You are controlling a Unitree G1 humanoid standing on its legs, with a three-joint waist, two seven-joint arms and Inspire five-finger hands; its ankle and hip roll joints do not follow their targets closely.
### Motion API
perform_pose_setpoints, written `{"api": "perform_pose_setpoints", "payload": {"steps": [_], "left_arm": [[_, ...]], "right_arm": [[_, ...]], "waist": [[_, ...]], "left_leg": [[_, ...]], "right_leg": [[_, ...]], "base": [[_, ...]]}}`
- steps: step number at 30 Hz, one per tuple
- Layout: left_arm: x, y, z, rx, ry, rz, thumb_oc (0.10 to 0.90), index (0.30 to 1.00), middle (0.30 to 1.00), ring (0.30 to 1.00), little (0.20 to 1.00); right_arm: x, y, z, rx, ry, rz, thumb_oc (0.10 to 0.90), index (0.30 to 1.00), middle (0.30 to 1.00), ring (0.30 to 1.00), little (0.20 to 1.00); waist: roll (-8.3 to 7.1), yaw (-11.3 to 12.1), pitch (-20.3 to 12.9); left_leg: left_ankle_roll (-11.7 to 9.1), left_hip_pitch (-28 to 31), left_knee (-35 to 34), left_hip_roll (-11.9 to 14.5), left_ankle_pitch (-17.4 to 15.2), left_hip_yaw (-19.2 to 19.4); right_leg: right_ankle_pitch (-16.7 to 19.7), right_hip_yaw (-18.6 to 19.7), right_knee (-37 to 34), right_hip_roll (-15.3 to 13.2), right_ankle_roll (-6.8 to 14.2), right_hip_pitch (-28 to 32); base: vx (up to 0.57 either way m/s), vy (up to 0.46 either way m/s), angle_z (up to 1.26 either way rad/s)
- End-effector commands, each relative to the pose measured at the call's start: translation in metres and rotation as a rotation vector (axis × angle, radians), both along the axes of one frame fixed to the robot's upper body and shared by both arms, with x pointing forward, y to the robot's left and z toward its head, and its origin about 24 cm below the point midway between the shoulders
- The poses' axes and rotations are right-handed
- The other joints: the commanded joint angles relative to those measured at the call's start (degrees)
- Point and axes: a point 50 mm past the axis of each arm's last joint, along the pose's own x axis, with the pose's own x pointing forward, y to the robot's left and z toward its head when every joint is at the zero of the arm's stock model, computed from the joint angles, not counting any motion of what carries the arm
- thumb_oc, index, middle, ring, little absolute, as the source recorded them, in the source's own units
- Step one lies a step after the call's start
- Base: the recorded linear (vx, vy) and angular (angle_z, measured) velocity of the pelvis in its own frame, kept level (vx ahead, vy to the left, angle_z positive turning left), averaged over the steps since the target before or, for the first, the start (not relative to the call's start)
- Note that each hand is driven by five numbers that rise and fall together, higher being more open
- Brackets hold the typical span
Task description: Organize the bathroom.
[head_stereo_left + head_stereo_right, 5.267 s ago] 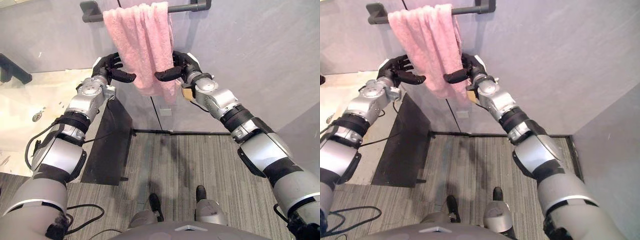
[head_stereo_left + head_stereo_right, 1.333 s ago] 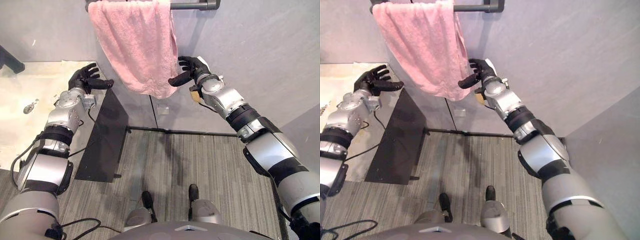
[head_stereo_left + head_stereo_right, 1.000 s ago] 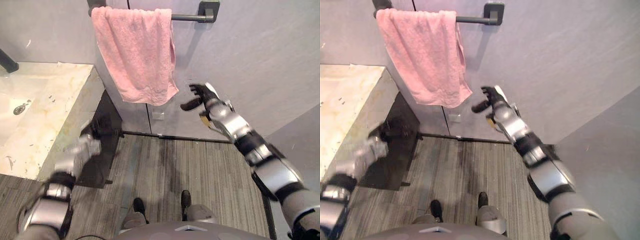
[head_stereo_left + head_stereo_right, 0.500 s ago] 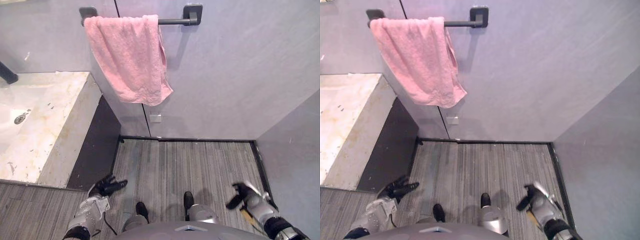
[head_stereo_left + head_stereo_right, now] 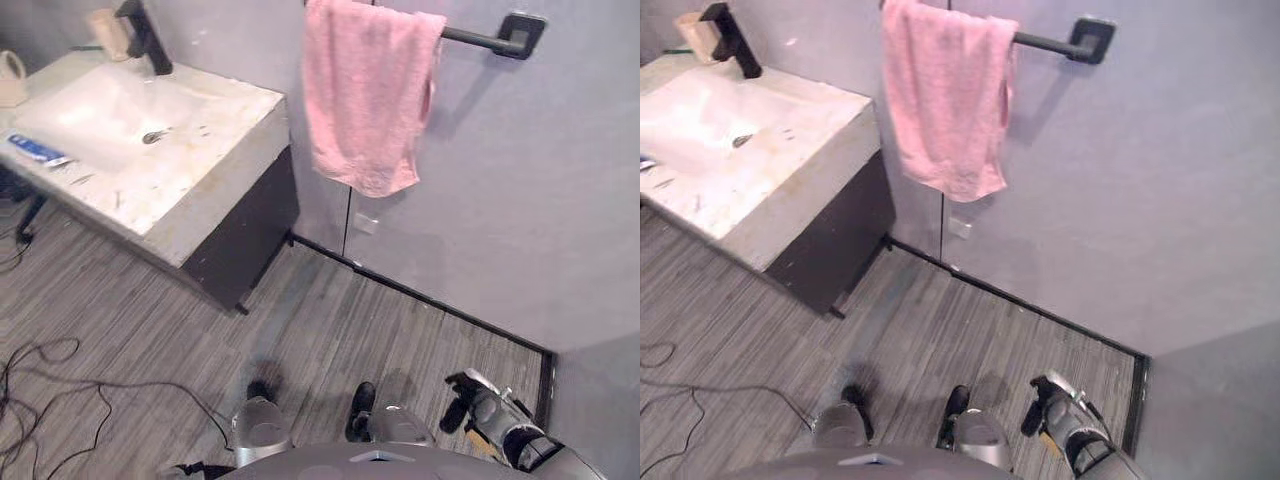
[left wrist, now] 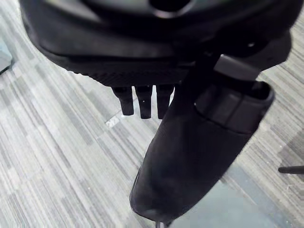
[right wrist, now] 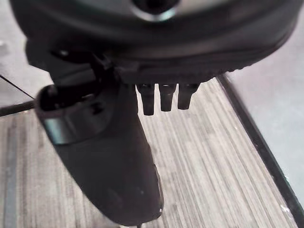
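While both my hands hang open over grey striped plank floor, fluffy pink terry towel drapes dark metal wall bar.

Pale stone vanity top — blue tube lying at its edge, cup at the far corner

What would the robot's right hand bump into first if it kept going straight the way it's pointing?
Probably the grey striped wooden floor. The open right hand points down at it with nothing in between, though how far off is unclear.
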Motion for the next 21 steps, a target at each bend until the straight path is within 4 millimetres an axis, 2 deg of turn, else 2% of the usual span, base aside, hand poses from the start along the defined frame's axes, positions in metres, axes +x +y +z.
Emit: {"api": "perform_pose_setpoints", "payload": {"steps": [1,2,4,5,6,7,9,10,11,12,13,14,15,17,18,19,21], "left_arm": [[0.035,0.014,0.011,0.084,-0.139,-0.107,0.800,0.900,0.900,0.900,0.900],[0.042,0.014,0.013,0.091,-0.166,-0.137,0.800,0.900,0.900,0.900,0.900],[0.050,0.014,0.015,0.093,-0.192,-0.158,0.800,0.900,0.900,0.900,0.900],[0.065,0.013,0.019,0.089,-0.239,-0.184,0.800,0.900,0.900,0.900,0.900],[0.071,0.012,0.020,0.086,-0.258,-0.195,0.800,0.900,0.900,0.900,0.900],[0.073,0.011,0.021,0.086,-0.264,-0.196,0.800,0.900,0.900,0.900,0.900],[0.101,0.006,0.030,0.091,-0.337,-0.249,0.800,0.900,0.900,0.900,0.900],[0.103,0.005,0.031,0.094,-0.343,-0.256,0.800,0.900,0.900,0.900,0.900],[0.109,0.005,0.035,0.107,-0.355,-0.277,0.800,0.900,0.900,0.900,0.900],[0.111,0.006,0.036,0.113,-0.358,-0.295,0.800,0.900,0.900,0.900,0.900],[0.113,0.008,0.038,0.133,-0.365,-0.319,0.800,0.900,0.900,0.900,0.900],[0.114,0.011,0.040,0.144,-0.368,-0.333,0.800,0.900,0.900,0.900,0.900],[0.114,0.013,0.041,0.150,-0.366,-0.342,0.800,0.900,0.900,0.900,0.900],[0.119,0.019,0.045,0.167,-0.363,-0.391,0.800,0.900,0.900,0.900,0.900],[0.127,0.023,0.051,0.165,-0.375,-0.364,0.800,0.900,0.900,0.900,0.900],[0.129,0.024,0.052,0.162,-0.380,-0.352,0.800,0.900,0.900,0.900,0.900],[0.138,0.019,0.053,0.152,-0.404,-0.288,0.800,0.900,0.900,0.900,0.900]], "right_arm": [[0.018,-0.013,0.014,-0.044,-0.088,-0.002,0.800,0.900,0.900,0.900,0.900],[0.016,-0.016,0.014,-0.030,-0.106,-0.020,0.800,0.900,0.900,0.900,0.900],[0.014,-0.018,0.015,-0.029,-0.116,-0.026,0.800,0.900,0.900,0.900,0.900],[0.011,-0.022,0.016,-0.024,-0.125,-0.038,0.800,0.900,0.900,0.900,0.900],[0.009,-0.023,0.016,-0.022,-0.128,-0.044,0.800,0.900,0.900,0.900,0.900],[0.008,-0.023,0.016,-0.021,-0.130,-0.045,0.800,0.900,0.900,0.900,0.900],[0.007,-0.024,0.017,-0.019,-0.154,-0.051,0.800,0.900,0.900,0.900,0.900],[0.008,-0.023,0.017,-0.016,-0.156,-0.054,0.800,0.900,0.900,0.900,0.900],[0.009,-0.023,0.018,-0.009,-0.167,-0.056,0.800,0.900,0.900,0.900,0.900],[0.010,-0.022,0.019,-0.006,-0.170,-0.052,0.800,0.900,0.900,0.900,0.900],[0.012,-0.019,0.019,-0.001,-0.172,-0.033,0.800,0.900,0.900,0.900,0.900],[0.012,-0.019,0.019,-0.001,-0.169,-0.021,0.800,0.900,0.900,0.900,0.900],[0.011,-0.019,0.018,-0.004,-0.164,-0.013,0.800,0.900,0.900,0.900,0.900],[0.003,-0.021,0.015,-0.008,-0.152,-0.036,0.800,0.900,0.900,0.900,0.900],[0.000,-0.022,0.014,-0.025,-0.145,-0.033,0.800,0.900,0.900,0.900,0.900],[0.001,-0.023,0.015,-0.029,-0.145,-0.028,0.800,0.900,0.900,0.900,0.900],[0.005,-0.022,0.013,-0.048,-0.132,-0.006,0.800,0.900,0.900,0.900,0.900]], "waist": [[1.05,-1.85,-0.30],[0.92,-2.41,-0.57],[1.14,-3.07,-0.73],[1.18,-4.36,-1.08],[2.01,-4.98,-1.20],[2.21,-5.22,-1.26],[3.10,-6.73,-1.07],[3.16,-6.85,-0.93],[3.15,-6.95,-0.37],[3.09,-6.94,-0.11],[2.23,-6.93,0.37],[2.87,-7.51,1.17],[3.37,-8.00,1.50],[5.47,-9.71,2.01],[7.00,-10.28,2.03],[7.20,-10.24,2.05],[6.55,-9.56,1.72]], "left_leg": [[2.22,2.47,4.10,-1.68,-1.57,-2.67],[3.20,3.59,5.97,-4.87,-4.67,-2.93],[3.79,4.45,5.93,-6.98,-6.88,-2.92],[5.28,5.57,2.81,-9.48,-8.04,-1.70],[5.18,7.27,0.49,-9.81,-10.22,-2.03],[5.42,7.98,-0.85,-10.14,-10.67,-1.88],[8.22,10.47,-10.21,-13.23,-15.08,-1.99],[8.52,10.56,-10.84,-13.46,-15.44,-1.97],[9.27,10.22,-11.79,-14.29,-15.74,-2.14],[9.61,9.96,-12.13,-14.73,-15.75,-2.19],[10.56,8.90,-12.94,-15.98,-14.55,-2.48],[11.34,8.30,-13.57,-15.77,-13.79,-3.49],[11.78,7.93,-13.87,-15.60,-13.15,-4.18],[12.69,6.48,-15.68,-15.49,-10.69,-7.99],[12.66,4.78,-16.74,-15.48,-8.40,-10.66],[12.61,4.46,-16.87,-15.46,-8.05,-10.91],[12.27,1.12,-15.81,-16.65,-7.23,-10.99]], "right_leg": [[-4.92,5.38,5.35,1.37,6.19,-0.48],[-4.19,5.48,4.74,1.49,6.58,-1.17],[-3.70,5.65,4.41,1.71,7.02,-1.83],[-1.92,5.69,4.03,1.49,7.58,-3.66],[-2.39,6.23,4.31,2.12,8.34,-3.89],[-2.18,6.31,4.33,2.13,8.60,-4.17],[0.98,6.60,5.29,1.08,11.48,-9.57],[1.36,6.64,5.51,0.93,11.83,-10.26],[3.14,7.03,5.30,0.24,13.10,-11.84],[4.26,7.33,4.81,-0.14,13.82,-12.39],[6.85,8.87,4.31,-1.57,14.80,-14.58],[4.99,13.51,7.86,-0.84,14.66,-15.78],[3.38,16.21,10.59,-0.13,14.36,-16.05],[-1.16,23.32,19.30,2.93,13.64,-16.09],[-4.24,24.73,22.12,4.75,12.76,-15.15],[-4.90,24.78,21.79,4.92,12.49,-14.78],[-4.28,25.12,14.44,5.83,11.18,-10.99]], "base": [[-0.14,0.037,0.14],[-0.12,0.039,0.20],[-0.15,0.080,0.54],[-0.14,0.161,0.71],[-0.12,0.157,0.59],[-0.07,0.188,0.33],[-0.25,0.243,0.39],[-0.25,0.177,0.20],[-0.14,0.087,-0.10],[-0.25,0.072,-0.14],[-0.24,0.057,-0.07],[-0.24,0.052,0.05],[-0.15,0.049,0.03],[-0.17,0.016,0.41],[-0.18,0.002,1.24],[-0.20,-0.043,1.50],[-0.12,-0.101,0.83]]}}
